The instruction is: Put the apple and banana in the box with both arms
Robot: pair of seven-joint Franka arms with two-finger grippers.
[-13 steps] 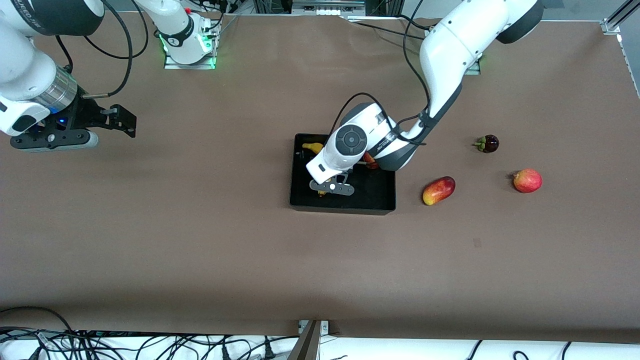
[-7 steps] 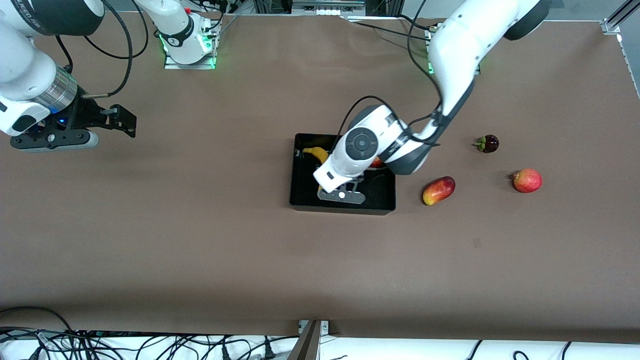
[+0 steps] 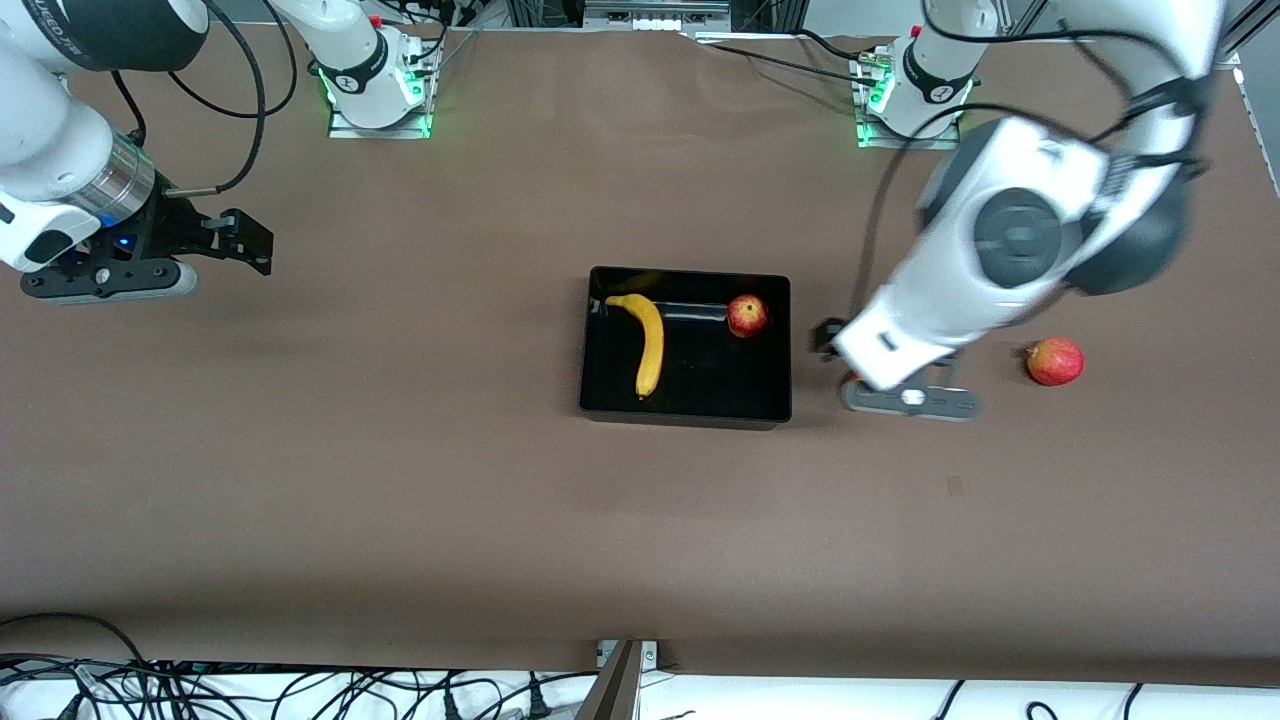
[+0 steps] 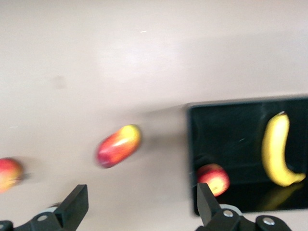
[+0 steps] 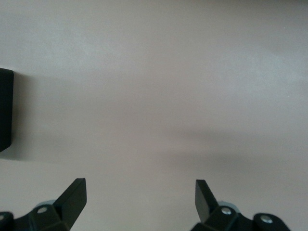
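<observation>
Since a second ago my left arm has swung up out of the box [image 3: 600,405] and off toward its own end of the table, uncovering the fruit it was hiding. Now my left gripper [image 3: 905,397] hangs over bare table at right of centre in the front view, between the box and a red fruit [image 3: 1055,361], fingers [image 4: 77,204] spread wide with nothing between them.

Lying in the box, at the frame's centre, the banana [image 3: 647,341] is plain yellow, long and curved, with dark tips. Its long axis runs toward and away from the front camera; the bent end lies up by the wall nearest the bases, hooking toward the right arm's end, and the straighter tip points down the frame.

Beside it sits the apple [image 3: 747,315], small and round, red with pale yellow patches, in the box's upper corner toward the left arm's end, well apart from the banana.

From my left wrist I also see a red-yellow oblong fruit [image 4: 118,145] on the table just outside the box.

My right gripper [image 3: 150,262] waits at the upper left of the front view, its fingers [image 5: 72,195] also apart and empty.
</observation>
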